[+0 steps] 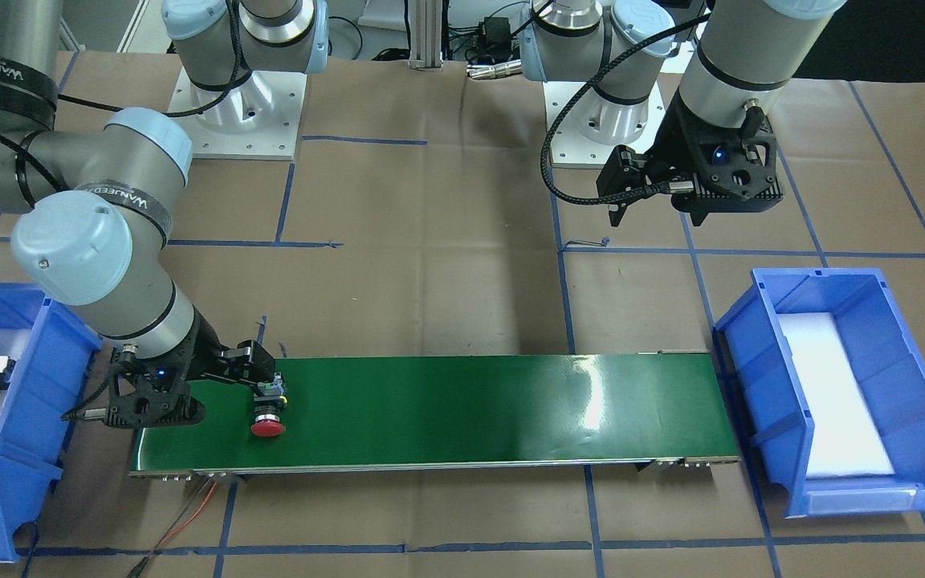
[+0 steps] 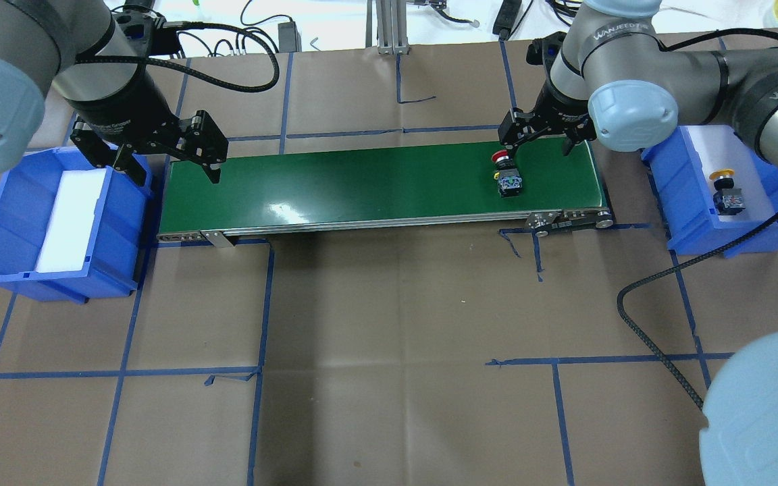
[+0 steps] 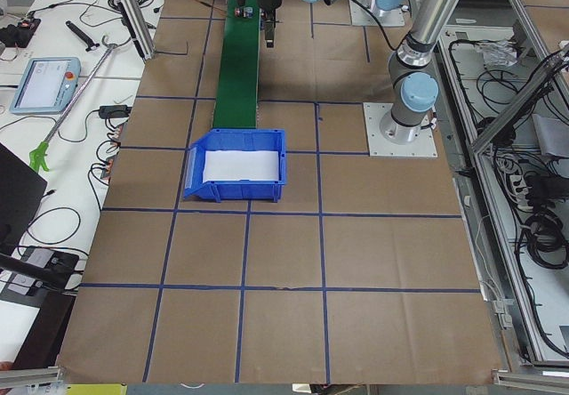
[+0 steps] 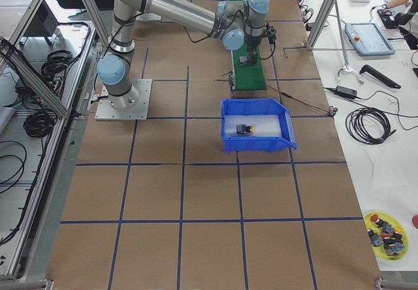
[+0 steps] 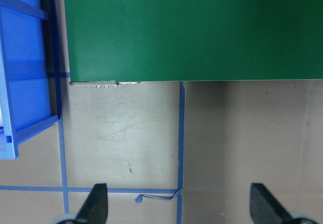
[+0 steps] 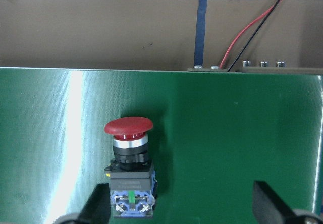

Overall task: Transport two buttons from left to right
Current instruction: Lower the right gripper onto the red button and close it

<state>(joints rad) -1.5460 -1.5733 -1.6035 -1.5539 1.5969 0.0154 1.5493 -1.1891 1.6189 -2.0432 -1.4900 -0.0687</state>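
Running across the desk (image 2: 389, 324), green belt (image 2: 362, 182) lies between two blue bins: left bin (image 2: 119, 223) shows white foam (image 2: 68, 216); right bin (image 2: 672, 202), partly cut by right arm (image 2: 733, 67), holds yellow button (image 2: 727, 192). By belt's left end, left gripper (image 5: 180, 204) fingers (image 5: 98, 201) spread, empty. Over belt's right end, right gripper (image 6: 181, 209) fingers spread wide, red button (image 6: 128, 148) lying between them, clear of belt edges.

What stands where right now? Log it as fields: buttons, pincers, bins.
red button: lying on the green belt, at the robot's right end
yellow button: inside the right bin
right pincer: open, over the red button
left pincer: open, empty, near the belt's left end
left bin: white padding only, no button
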